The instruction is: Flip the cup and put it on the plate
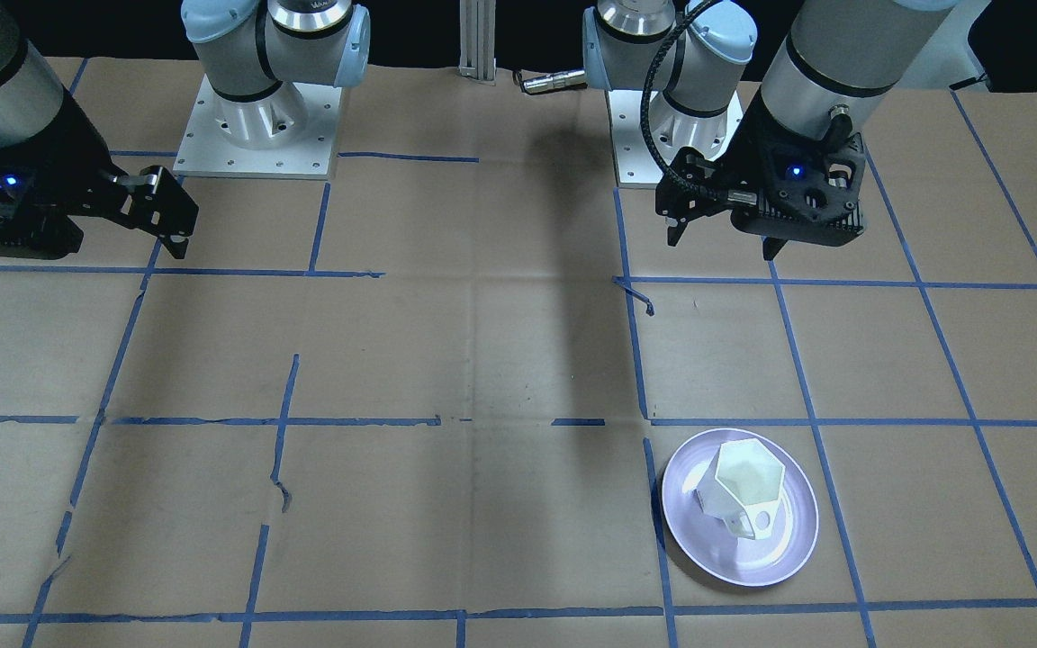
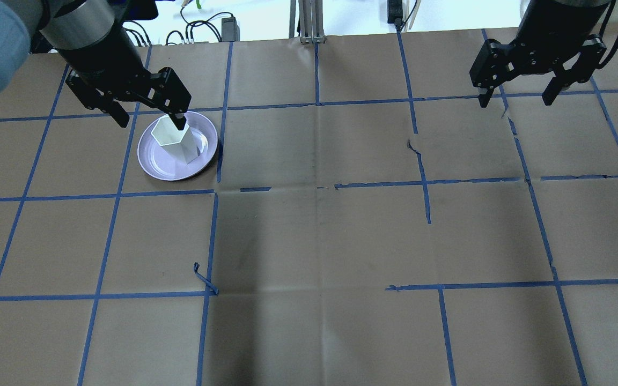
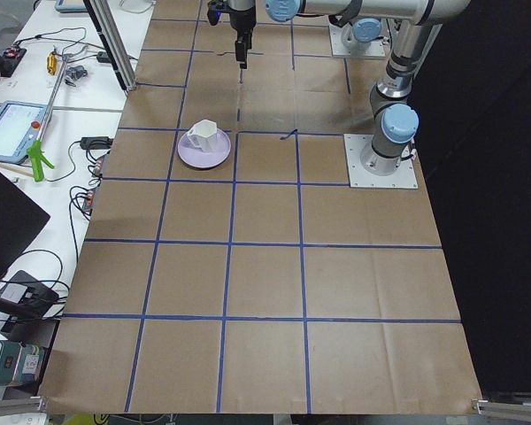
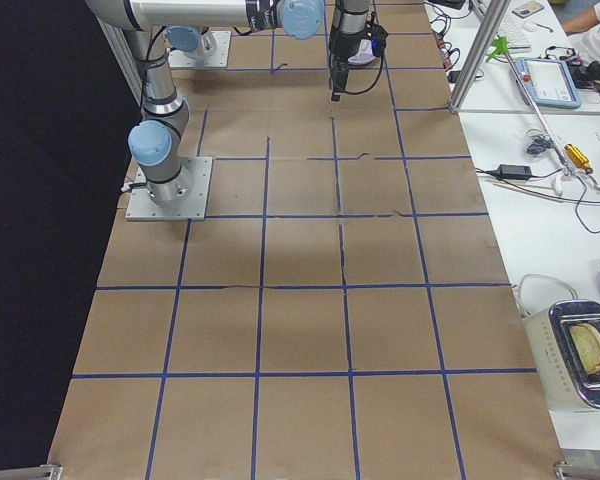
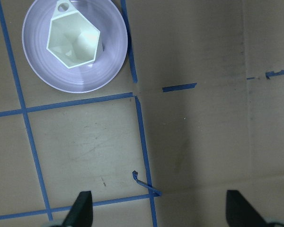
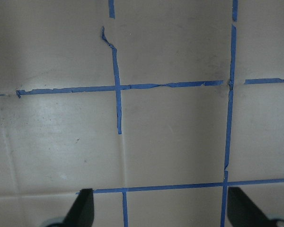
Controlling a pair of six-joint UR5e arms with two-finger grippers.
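Left gripper [image 1: 723, 245] hangs above the table [image 1: 482, 360], jaws spread wide and nothing between them. In its wrist view both fingertips [image 5: 83, 210] show apart over taped paper. It stands on the robot's side of the plate [image 1: 752, 562], raised and well apart from it, although the overhead view overlaps it with the cup [image 2: 172, 136].

The cup stands upright on the plate, hexagonal mouth open upward. Its handle is on the side toward the front-facing camera. It sits slightly off the plate's middle, and a band of bare plate shows around its foot.

The plate lies flat on the table's left part, toward the far side from the robot's bases. A blue tape line [image 2: 218, 155] runs just beside the plate's inner rim, at the rim or touching it; which cannot be settled. Another grid line crosses just near of the plate, apart from it. A loose curl of tape [image 2: 204, 279] stands up from the paper, nearer the robot and well apart from the plate.

Right gripper [image 2: 515, 100] hovers over the table's right part, jaws likewise spread and holding nothing, above a crossing of tape lines. A wide stretch of brown taped paper separates it from the plate and the left gripper.
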